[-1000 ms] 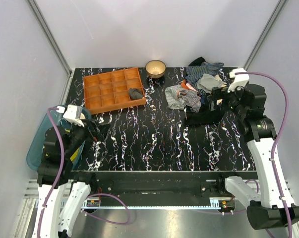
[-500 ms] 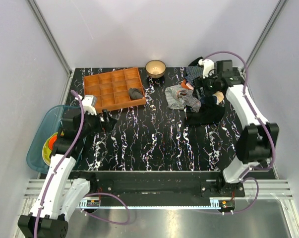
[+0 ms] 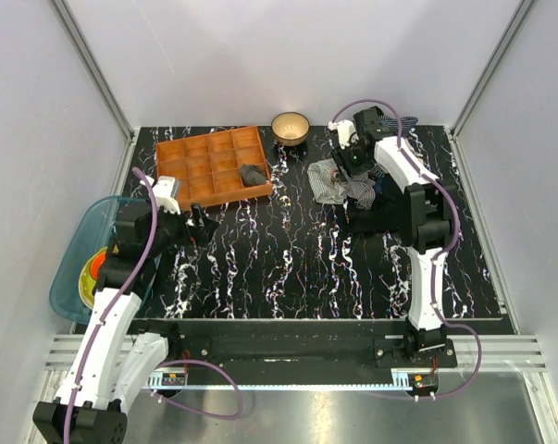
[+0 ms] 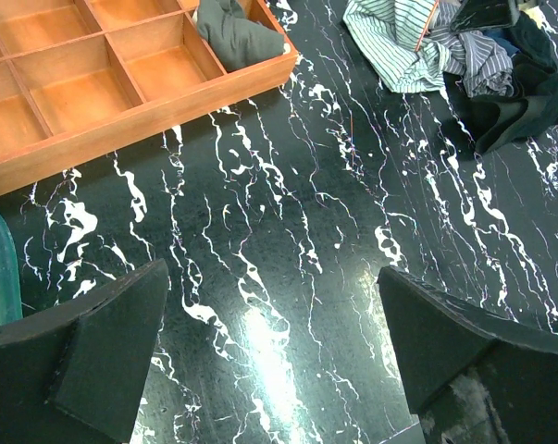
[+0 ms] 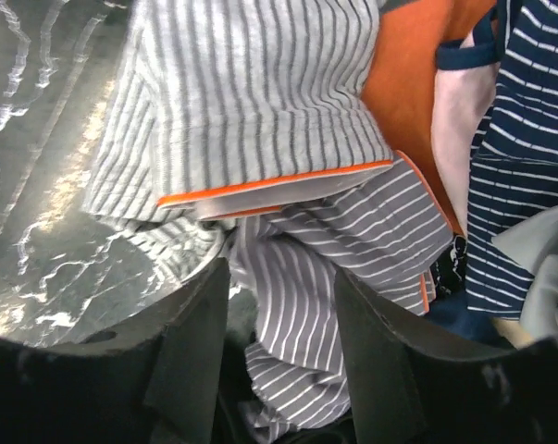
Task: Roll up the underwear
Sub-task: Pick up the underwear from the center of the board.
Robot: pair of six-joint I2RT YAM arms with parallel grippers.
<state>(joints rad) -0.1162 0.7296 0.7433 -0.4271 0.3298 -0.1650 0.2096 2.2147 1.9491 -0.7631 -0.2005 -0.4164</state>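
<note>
While my left pincer (image 4: 274,305) hangs wide open just on near side of orange tray (image 3: 209,166), right pincer (image 5: 279,287) sits over clothes pile (image 3: 382,215) right of tray, fingers (image 5: 181,351) half apart astride fold of underwear (image 3: 330,182) lying there; pinching or not, cannot tell.

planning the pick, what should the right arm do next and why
Probably close the right gripper on the underwear: its jaws straddle a fold of the striped cloth in the clothes pile, with gaps showing, so nothing looks pinched yet.
</note>
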